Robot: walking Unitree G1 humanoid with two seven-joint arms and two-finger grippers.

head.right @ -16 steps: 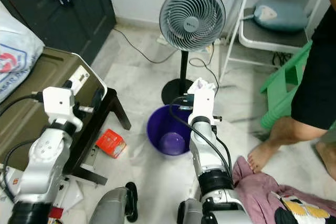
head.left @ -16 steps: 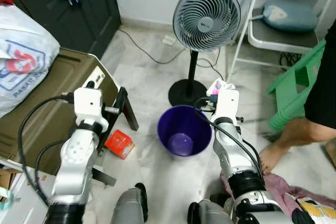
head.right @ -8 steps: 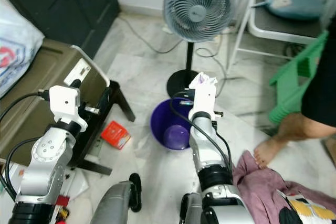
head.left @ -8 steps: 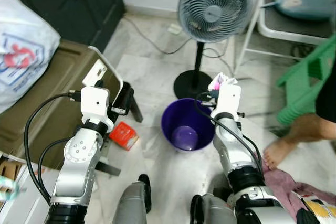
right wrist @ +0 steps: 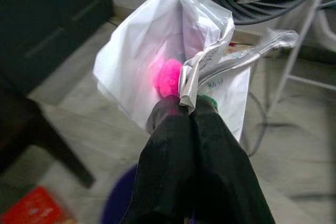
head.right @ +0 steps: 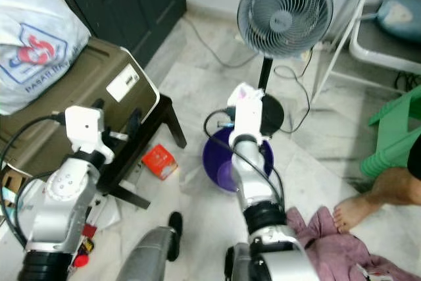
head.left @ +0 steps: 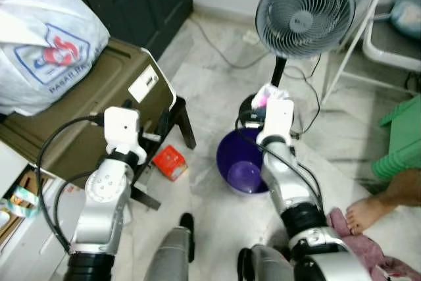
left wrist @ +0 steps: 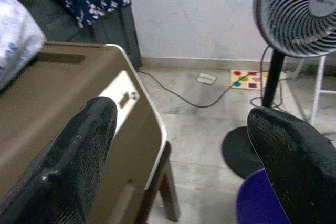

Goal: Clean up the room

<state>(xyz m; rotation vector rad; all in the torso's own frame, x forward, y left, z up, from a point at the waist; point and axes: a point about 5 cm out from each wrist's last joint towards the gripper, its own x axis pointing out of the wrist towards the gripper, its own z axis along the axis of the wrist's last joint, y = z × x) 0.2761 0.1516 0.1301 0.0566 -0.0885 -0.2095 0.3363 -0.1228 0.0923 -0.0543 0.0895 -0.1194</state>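
The right gripper (right wrist: 181, 109) had its two black fingers pressed together on a crumpled clear plastic bag (right wrist: 157, 72) with something pink inside. It held the bag up high above the far rim of the purple bucket (head.left: 242, 169), on the side nearest the fan's base. The bag itself rose above the fingertips rather than hanging below them, so most of its bulk sat high over the rim, not over the middle of the bucket.

The step in hand looked like dropping this litter into the bucket. To do it well, the gripper would need to come nearer the bucket's centre and tip downward before letting go, since a light bag released from that height could catch on the edge or drift out onto the floor. The fan (head.left: 304, 11) stood just behind the bucket; if it was running, that was a further reason to release low.

The left gripper (left wrist: 184, 156) was spread wide with nothing between its fingers, held up to the left of the bucket beside the brown case (head.left: 85, 110) on its dark stand. A red box (head.left: 170, 162) lay on the floor between that stand and the bucket, near the bucket's left side, and looked like the likely next pickup. A person's bare foot (head.left: 368, 212) rested on the floor to the bucket's right, well apart from it.
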